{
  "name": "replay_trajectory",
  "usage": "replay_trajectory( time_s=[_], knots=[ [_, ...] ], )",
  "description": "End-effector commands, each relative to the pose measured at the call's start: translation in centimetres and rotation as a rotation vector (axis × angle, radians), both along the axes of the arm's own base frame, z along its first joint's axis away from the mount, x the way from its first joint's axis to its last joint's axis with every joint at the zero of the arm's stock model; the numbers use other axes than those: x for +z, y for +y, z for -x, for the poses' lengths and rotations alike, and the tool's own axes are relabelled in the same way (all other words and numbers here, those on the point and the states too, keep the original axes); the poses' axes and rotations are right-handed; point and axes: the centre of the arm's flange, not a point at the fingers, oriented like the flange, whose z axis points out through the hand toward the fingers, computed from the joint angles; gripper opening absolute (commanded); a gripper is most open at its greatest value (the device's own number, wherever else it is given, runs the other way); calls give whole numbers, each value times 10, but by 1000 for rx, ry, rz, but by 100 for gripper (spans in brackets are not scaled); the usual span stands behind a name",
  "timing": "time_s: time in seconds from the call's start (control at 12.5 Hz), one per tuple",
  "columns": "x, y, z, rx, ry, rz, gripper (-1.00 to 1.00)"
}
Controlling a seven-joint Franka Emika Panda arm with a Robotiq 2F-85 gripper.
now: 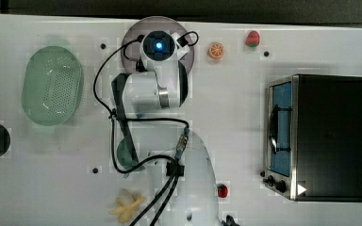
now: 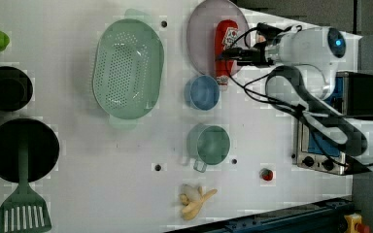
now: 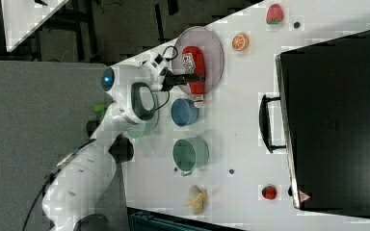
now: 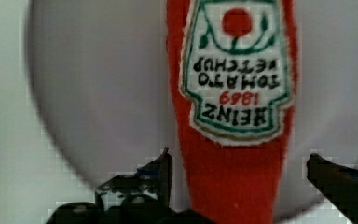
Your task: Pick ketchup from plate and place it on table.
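The ketchup, a slim red bottle with a white label, lies on the pale lilac plate. Its cap end hangs over the plate's rim toward a blue bowl. In the wrist view the ketchup runs between my two dark fingers, one on each side, with a small gap on both sides. My gripper is open and straddles the bottle's lower body. From the right view the gripper sits low over the ketchup on the plate. In the top view my arm covers most of the plate.
A blue bowl and a green mug stand close to the plate on the white table. A green colander, banana, orange slice, strawberries and a toaster oven lie around.
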Motion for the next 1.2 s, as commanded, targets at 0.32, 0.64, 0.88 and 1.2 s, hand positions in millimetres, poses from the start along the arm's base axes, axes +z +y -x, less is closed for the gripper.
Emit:
replay_trajectory(
  time_s=[0.32,0.64,0.88,1.2],
  knots=[
    [0,6,-22,65,-100,8,100],
    [3,7,-25,64,-113,8,21],
    [16,8,-32,63,-139,6,21],
    [93,-1,-54,15,-203,14,21]
  ],
)
